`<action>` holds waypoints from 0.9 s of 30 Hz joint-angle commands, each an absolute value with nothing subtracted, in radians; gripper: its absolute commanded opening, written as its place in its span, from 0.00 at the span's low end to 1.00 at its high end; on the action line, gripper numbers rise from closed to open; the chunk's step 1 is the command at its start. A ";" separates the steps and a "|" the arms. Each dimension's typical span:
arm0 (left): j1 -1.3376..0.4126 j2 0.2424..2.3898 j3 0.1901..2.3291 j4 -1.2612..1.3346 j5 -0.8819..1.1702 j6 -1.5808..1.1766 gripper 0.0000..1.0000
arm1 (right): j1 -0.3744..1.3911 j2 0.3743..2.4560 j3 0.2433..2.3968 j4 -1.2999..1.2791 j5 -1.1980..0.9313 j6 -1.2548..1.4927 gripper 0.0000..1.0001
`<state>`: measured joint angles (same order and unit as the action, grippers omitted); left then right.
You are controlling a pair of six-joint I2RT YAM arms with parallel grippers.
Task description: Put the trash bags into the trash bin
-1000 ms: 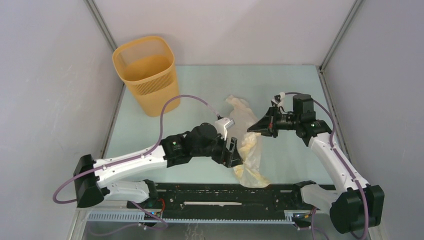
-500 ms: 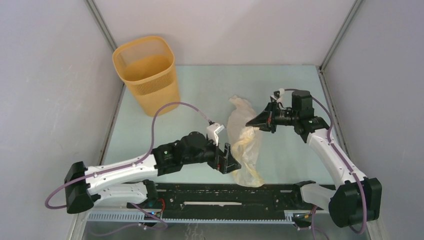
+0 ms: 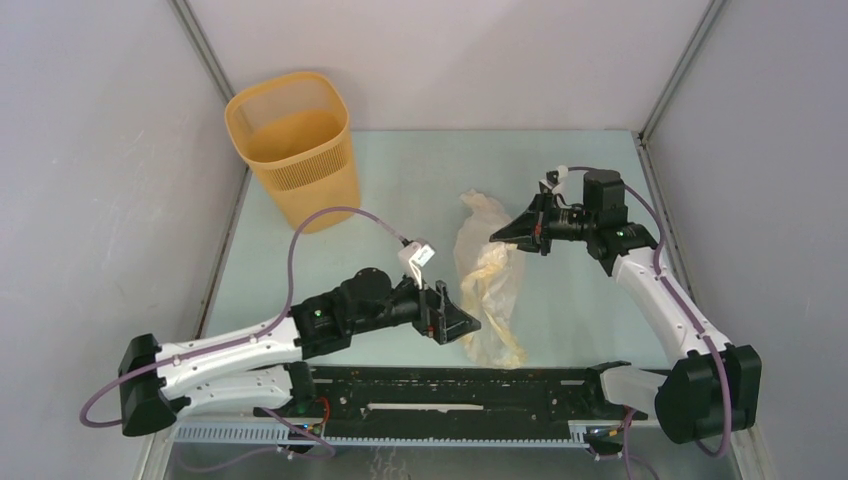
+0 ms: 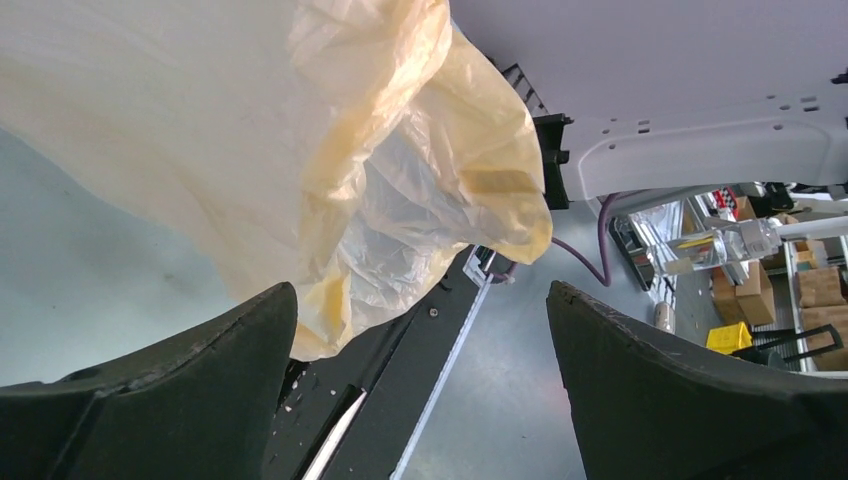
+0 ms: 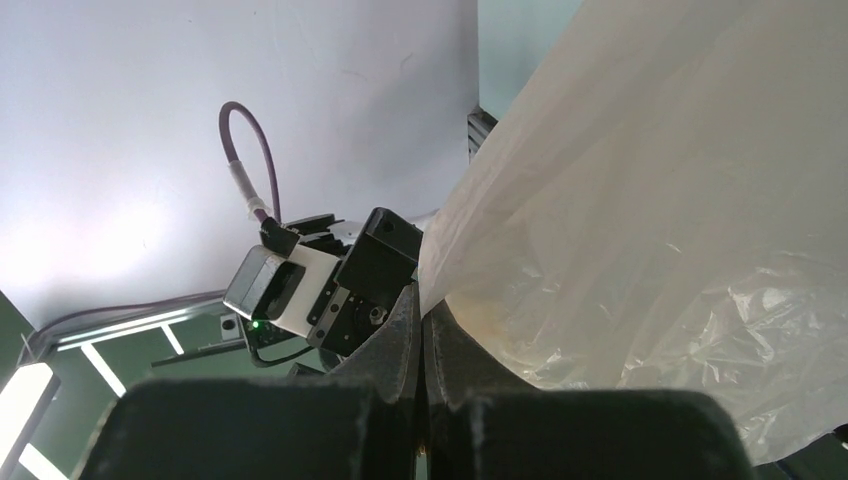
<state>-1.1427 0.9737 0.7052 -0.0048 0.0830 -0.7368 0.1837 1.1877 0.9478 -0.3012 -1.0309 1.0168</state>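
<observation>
The cream-white trash bag hangs crumpled over the middle of the table, its lower end near the front edge. My right gripper is shut on the bag's upper edge; in the right wrist view the jaws pinch the thin plastic. My left gripper is open just left of the bag's lower part and holds nothing; the bag hangs above and ahead of its fingers. The yellow-orange trash bin stands upright at the far left corner, apart from both grippers.
A black rail runs along the table's front edge below the bag. Grey walls enclose the table on left, back and right. The pale green tabletop lies bare between the bin and the bag.
My left gripper has opened wider beside the bag. My right gripper has lifted the bag's top slightly up and back.
</observation>
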 commanded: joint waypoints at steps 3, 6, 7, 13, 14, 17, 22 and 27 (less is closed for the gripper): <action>-1.135 0.841 0.621 0.063 0.043 -0.738 1.00 | 0.180 1.198 0.983 -0.258 -1.071 1.040 0.00; -1.104 0.771 0.571 0.074 0.046 -0.736 1.00 | 0.178 1.197 0.983 -0.247 -1.078 1.051 0.00; -1.094 0.747 0.553 0.089 0.045 -0.734 1.00 | 0.178 1.197 0.983 -0.244 -1.080 1.054 0.00; -1.064 0.747 0.534 0.127 0.072 -0.701 0.88 | 0.179 1.186 0.983 -0.240 -1.082 1.062 0.00; -1.063 0.779 0.555 0.121 0.093 -0.695 0.86 | 0.179 1.186 0.983 -0.239 -1.081 1.065 0.00; -1.063 0.879 0.604 0.118 0.143 -0.692 0.88 | 0.184 1.184 0.983 -0.229 -1.082 1.073 0.00; -1.060 1.030 0.697 0.103 0.143 -0.667 0.83 | 0.195 1.180 0.983 -0.215 -1.085 1.090 0.00; -1.015 1.099 0.795 0.008 0.060 -0.679 0.49 | 0.198 1.163 0.983 -0.241 -1.082 1.076 0.00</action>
